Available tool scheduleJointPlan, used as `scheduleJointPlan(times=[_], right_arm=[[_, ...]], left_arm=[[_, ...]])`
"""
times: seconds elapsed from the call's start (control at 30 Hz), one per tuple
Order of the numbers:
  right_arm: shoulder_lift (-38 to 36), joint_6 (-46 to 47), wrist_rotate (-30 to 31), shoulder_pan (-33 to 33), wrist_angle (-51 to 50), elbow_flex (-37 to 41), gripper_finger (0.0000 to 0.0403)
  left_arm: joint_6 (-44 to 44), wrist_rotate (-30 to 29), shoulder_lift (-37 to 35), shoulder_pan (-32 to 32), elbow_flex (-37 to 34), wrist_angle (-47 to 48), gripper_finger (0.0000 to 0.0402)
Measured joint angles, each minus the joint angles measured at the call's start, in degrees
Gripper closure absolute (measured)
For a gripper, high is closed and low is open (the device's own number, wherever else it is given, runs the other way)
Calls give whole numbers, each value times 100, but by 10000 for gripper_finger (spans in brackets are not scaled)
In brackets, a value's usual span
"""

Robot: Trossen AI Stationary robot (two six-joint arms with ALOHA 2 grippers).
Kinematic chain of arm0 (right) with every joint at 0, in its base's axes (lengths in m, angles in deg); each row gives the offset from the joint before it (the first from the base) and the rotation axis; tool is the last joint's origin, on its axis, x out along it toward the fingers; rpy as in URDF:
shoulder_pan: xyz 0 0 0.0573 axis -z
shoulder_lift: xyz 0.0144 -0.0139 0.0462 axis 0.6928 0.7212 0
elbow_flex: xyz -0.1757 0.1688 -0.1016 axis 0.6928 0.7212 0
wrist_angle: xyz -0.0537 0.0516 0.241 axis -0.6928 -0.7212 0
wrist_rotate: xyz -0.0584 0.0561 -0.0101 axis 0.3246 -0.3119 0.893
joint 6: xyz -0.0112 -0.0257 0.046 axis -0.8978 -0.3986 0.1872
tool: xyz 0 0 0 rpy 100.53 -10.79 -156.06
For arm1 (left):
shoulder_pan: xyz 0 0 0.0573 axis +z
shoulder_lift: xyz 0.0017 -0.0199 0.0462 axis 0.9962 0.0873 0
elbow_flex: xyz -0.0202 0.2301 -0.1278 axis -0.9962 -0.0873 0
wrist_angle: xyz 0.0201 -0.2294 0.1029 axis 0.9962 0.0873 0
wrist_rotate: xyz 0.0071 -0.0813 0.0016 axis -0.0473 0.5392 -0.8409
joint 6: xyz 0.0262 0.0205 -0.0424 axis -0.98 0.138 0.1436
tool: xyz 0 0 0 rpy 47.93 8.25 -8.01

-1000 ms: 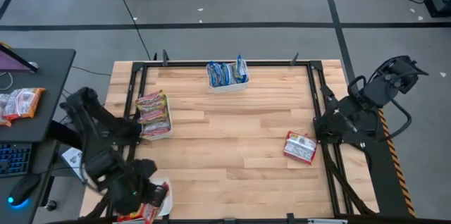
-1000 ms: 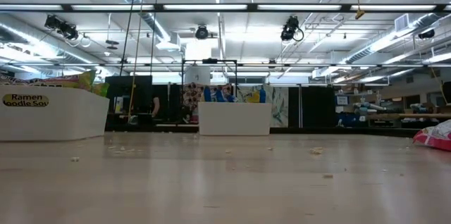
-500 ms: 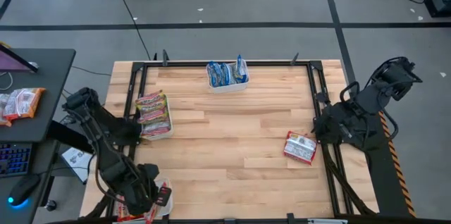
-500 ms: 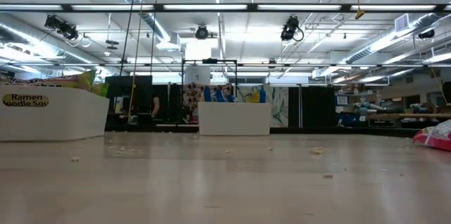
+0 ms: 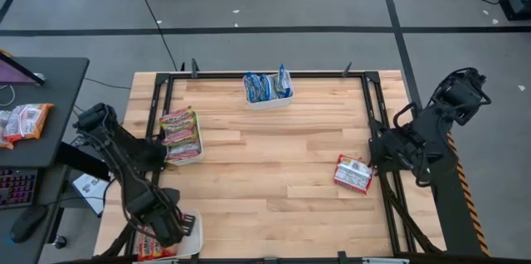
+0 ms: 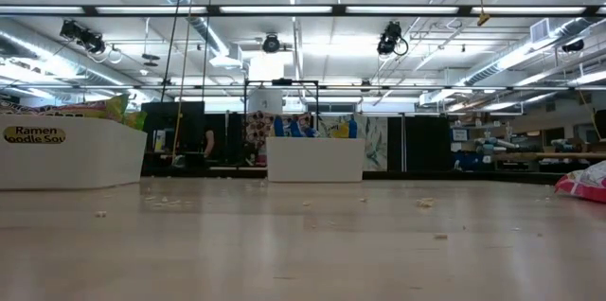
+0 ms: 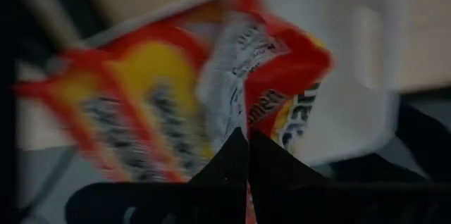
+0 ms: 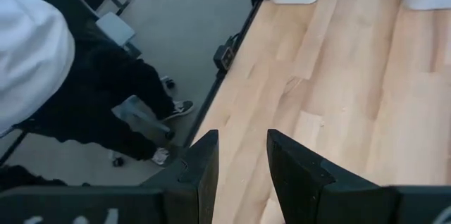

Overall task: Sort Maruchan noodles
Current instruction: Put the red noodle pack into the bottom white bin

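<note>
- The left gripper [image 5: 168, 232] hangs over the white rectangular plastic tray [image 5: 194, 229] at the wooden table's [image 5: 274, 173] near left corner, its fingers [image 7: 236, 157] clenched on a red-and-yellow crinkly plastic ramen packet [image 7: 176, 86].
- The right gripper [image 8: 239, 150] sits at the table's right edge with nothing between its parted fingers.
- A red-white crinkly plastic ramen packet [image 5: 353, 173] lies flat on the table near the right edge, just beside the right gripper.
- Blue-white packets [image 5: 265, 86] stand in a white tray at the far edge.
- Pink-red and green-yellow packets [image 5: 180, 128] fill a white tray by the left edge.
</note>
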Motion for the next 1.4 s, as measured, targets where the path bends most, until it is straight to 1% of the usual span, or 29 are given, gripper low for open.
scheduleJointPlan(times=[0.07, 0.2, 0.37, 0.43, 0.5, 0.6, 0.67, 0.77, 0.83, 0.87, 0.93, 1.03, 1.13, 1.23, 1.4], right_arm=[[20, 91, -7, -92, -2, 0, 276], [32, 287, -114, -283, -13, 0, 276], [34, 475, -118, -472, -22, 0, 276], [34, 547, -116, -528, -22, 0, 276], [36, 590, -88, -580, -24, 0, 276], [36, 572, 25, -646, -24, 0, 276], [36, 522, 45, -665, -32, 0, 276], [36, 429, 48, -665, -61, 0, 276], [35, 410, 48, -665, -70, 0, 276], [36, 406, 48, -665, -70, 0, 276], [34, 397, 47, -665, -74, 0, 276], [34, 371, 84, -665, -80, 0, 276], [34, 350, 209, -665, -81, -1, 276], [34, 350, 210, -665, -81, -2, 276], [34, 339, 212, -665, -81, -2, 276]], left_arm=[[15, 148, 0, -45, 0, 370, 397], [-29, 167, 0, -158, 0, 832, 397], [-242, 163, 0, -188, 0, 905, 397], [-343, 62, 0, -181, 0, 690, 397], [-536, -82, 0, -179, 0, 285, 397], [-717, 35, 0, -180, 0, -232, 397], [-599, 319, 20, -218, 0, -264, 397], [-265, 935, 57, -331, -69, -149, 397], [-132, 1369, 59, -385, -285, -390, 397], [-123, 1477, 65, -398, -400, -628, 397], [-133, 1474, 63, -406, -641, -1170, 397], [-136, 1098, 63, -344, -919, -1584, 397], [-183, 923, 66, -239, -1092, -1602, 397], [-312, 1005, 66, -172, -1213, -1573, 397], [-269, 1161, 68, -175, -1226, -1262, 397]])
